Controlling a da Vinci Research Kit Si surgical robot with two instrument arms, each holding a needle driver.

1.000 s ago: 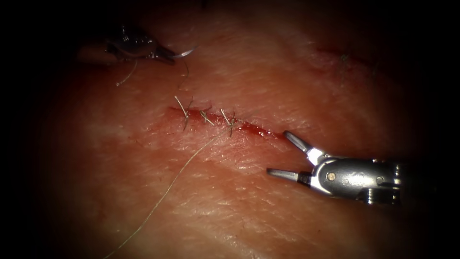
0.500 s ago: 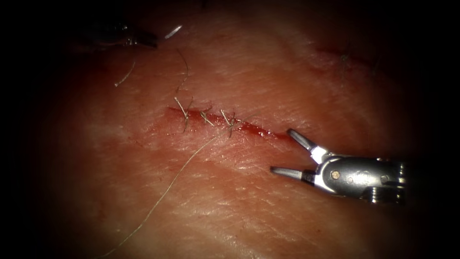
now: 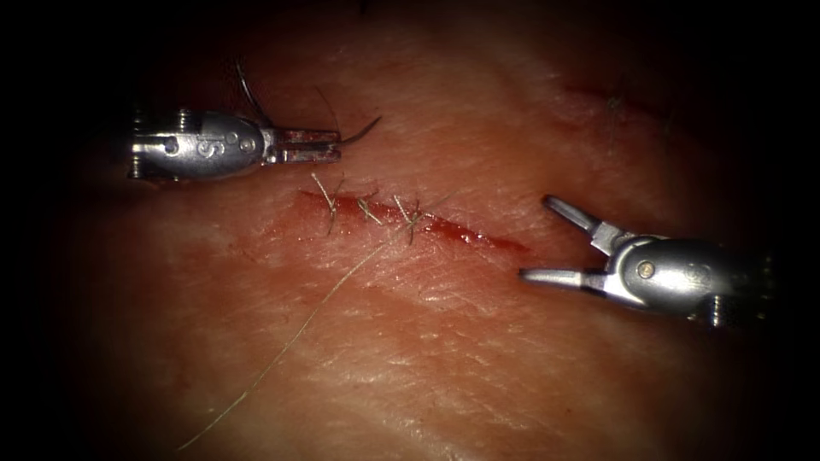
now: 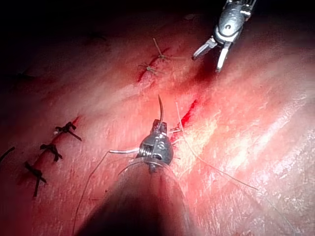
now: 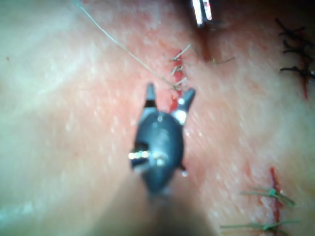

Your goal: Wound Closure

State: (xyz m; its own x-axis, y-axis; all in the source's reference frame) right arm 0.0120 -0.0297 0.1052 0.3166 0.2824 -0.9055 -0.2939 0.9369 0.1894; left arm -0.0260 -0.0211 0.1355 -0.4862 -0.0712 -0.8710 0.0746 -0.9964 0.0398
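Note:
The tissue (image 3: 444, 341) has a red cut (image 3: 465, 232) with several stitches (image 3: 369, 209) along its left half. My left tool (image 3: 329, 145) lies just beyond the cut's left end, shut on the curved needle (image 3: 363, 132) near mid-curve. One needle end sticks out past the jaw tips, and the needle is clear of the tissue. In the left wrist view the needle (image 4: 160, 109) rises from the left tool (image 4: 158, 133). My right tool (image 3: 535, 239) is at the cut's right end, open and holding nothing. Thread (image 3: 290, 341) runs from the stitches toward the lower left.
Other closed cuts lie nearby: dark stitches (image 4: 49, 147) in the left wrist view, and green stitches (image 5: 268, 196) and dark stitches (image 5: 295, 34) in the right wrist view. Red fluid (image 3: 282, 226) stains the tissue around the cut.
The left tool has come in from the dark upper left toward the cut's left end, carrying the needle. The right tool has moved right and slightly up, still open.

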